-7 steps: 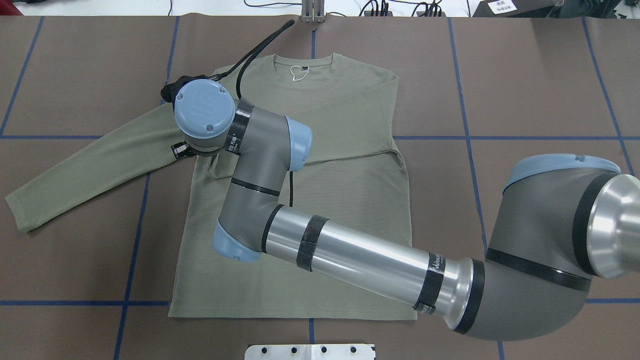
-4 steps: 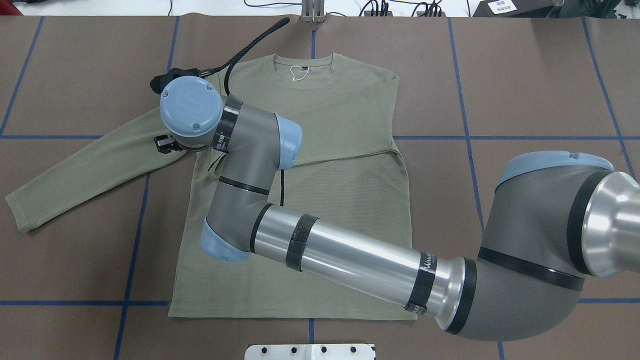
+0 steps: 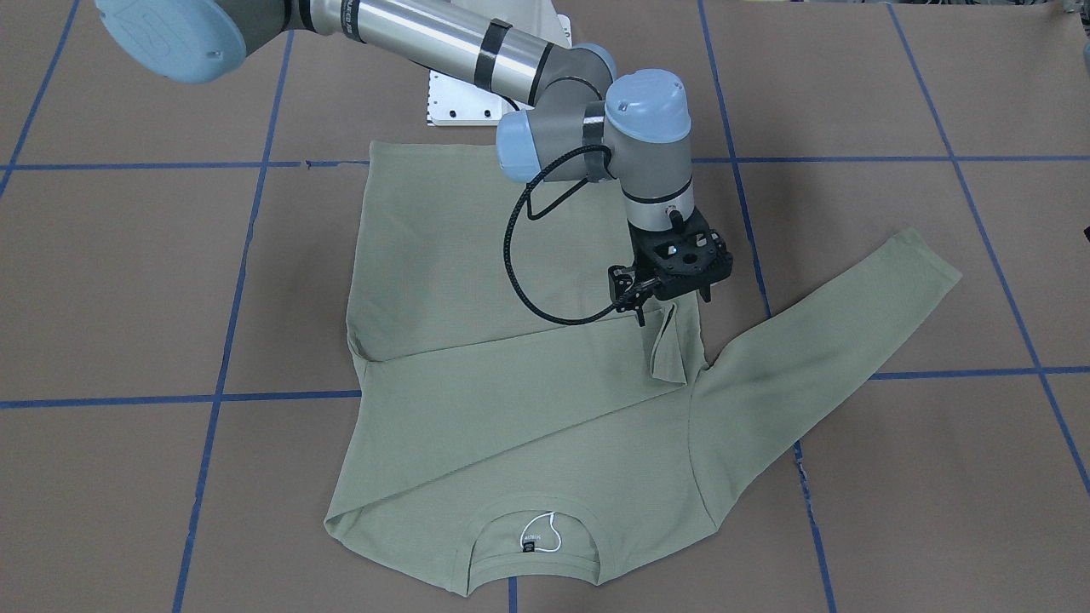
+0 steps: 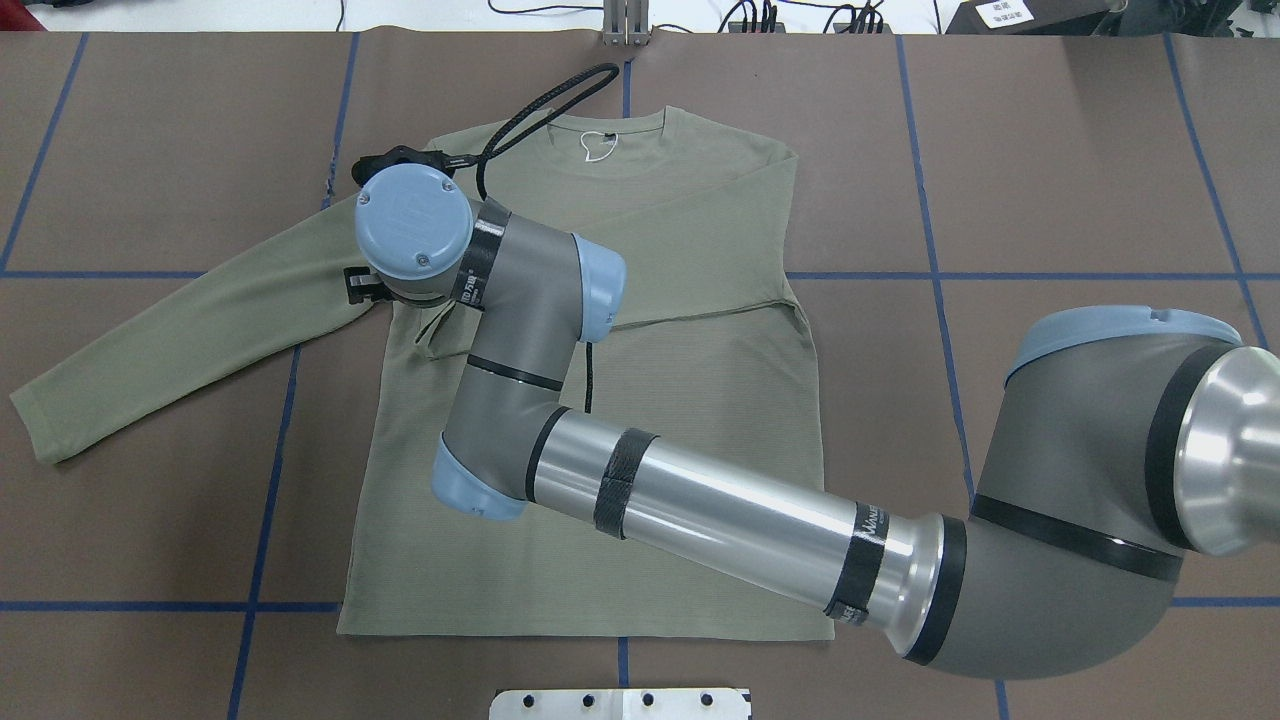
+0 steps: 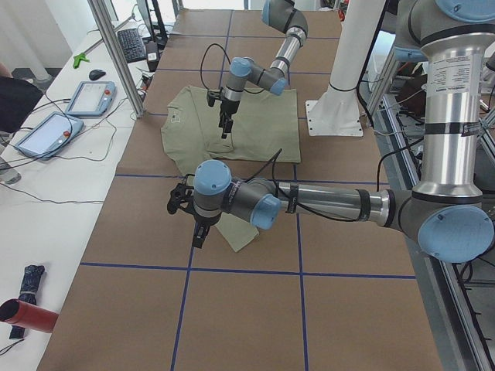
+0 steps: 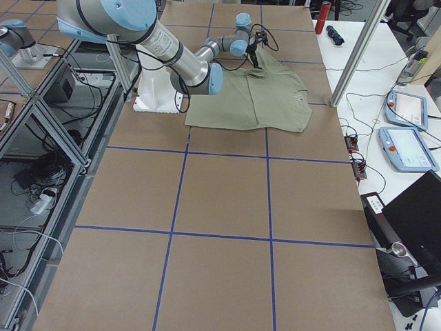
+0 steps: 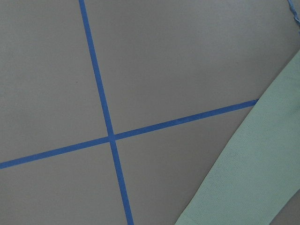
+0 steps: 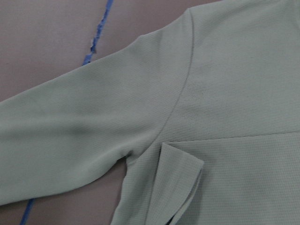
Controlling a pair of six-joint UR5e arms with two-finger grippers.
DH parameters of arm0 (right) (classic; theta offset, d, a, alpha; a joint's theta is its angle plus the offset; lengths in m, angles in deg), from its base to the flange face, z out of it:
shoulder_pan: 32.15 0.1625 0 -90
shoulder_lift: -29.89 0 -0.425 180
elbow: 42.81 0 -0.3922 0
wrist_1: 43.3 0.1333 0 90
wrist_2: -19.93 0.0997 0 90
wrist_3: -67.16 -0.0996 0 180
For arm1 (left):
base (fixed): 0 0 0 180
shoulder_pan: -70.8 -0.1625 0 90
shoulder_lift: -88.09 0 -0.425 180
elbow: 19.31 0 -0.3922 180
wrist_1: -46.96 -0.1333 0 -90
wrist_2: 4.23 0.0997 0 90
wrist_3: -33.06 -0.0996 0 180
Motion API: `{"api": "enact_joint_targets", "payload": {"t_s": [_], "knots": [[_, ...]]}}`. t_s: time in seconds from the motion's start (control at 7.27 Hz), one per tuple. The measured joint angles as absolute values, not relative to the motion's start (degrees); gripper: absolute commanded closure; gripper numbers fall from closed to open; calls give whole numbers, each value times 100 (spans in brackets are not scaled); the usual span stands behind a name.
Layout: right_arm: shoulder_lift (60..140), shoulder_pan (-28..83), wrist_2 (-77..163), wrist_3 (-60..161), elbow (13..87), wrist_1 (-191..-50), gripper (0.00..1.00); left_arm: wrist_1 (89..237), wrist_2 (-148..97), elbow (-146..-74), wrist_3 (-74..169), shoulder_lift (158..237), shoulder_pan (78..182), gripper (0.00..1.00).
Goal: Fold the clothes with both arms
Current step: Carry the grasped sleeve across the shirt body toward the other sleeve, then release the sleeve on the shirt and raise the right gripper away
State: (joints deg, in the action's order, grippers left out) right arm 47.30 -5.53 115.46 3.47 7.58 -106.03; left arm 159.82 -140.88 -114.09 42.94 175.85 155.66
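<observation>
The sage-green shirt [image 4: 690, 400] lies flat on the brown table, collar and neck label [image 3: 530, 541] at the far edge. One sleeve is folded across the chest; its cuff [image 3: 668, 345] lies partly curled by the opposite armpit and shows in the right wrist view [image 8: 180, 183]. My right gripper [image 3: 671, 306] hangs just above that cuff, open and empty. The other sleeve [image 4: 180, 340] stretches out flat. My left gripper [image 5: 197, 236] hovers near that sleeve's end, empty too, but seen only from the side, so I cannot tell whether it is open. The left wrist view shows the sleeve [image 7: 253, 178].
The white pedestal base [image 4: 620, 703] stands at the near table edge. Blue tape lines [image 7: 110, 136] grid the brown surface. Tablets [image 5: 85, 97] and an aluminium post [image 5: 116, 54] stand beyond the far edge. The right arm's forearm [image 4: 720, 520] spans the shirt's lower half.
My right wrist stayed above the armpit, and its gripper opened. The shirt has not moved.
</observation>
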Motion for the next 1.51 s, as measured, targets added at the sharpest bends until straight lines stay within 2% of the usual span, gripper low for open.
{"api": "enact_joint_targets", "payload": {"t_s": [0.28, 0.41, 0.69, 1.1, 1.51], "knots": [[4900, -253, 11839, 166, 989, -11160, 1, 17156, -13797, -11043, 5501, 17628, 15182, 0], [5179, 14, 12246, 183, 1433, -11609, 0, 17595, -13510, -10989, 6121, 17601, 14926, 0], [5979, 636, 13106, 424, 2590, -12604, 0, 18292, -12945, -11010, 7294, 17364, 14427, 0], [7597, 1457, 13723, 1881, 4594, -13899, 0, 19000, -12086, -11323, 9004, 16675, 13467, 1], [8854, 2171, 14344, 2898, 5650, -14096, 0, 19459, -11191, -11383, 10363, 16263, 12365, 1]]}}
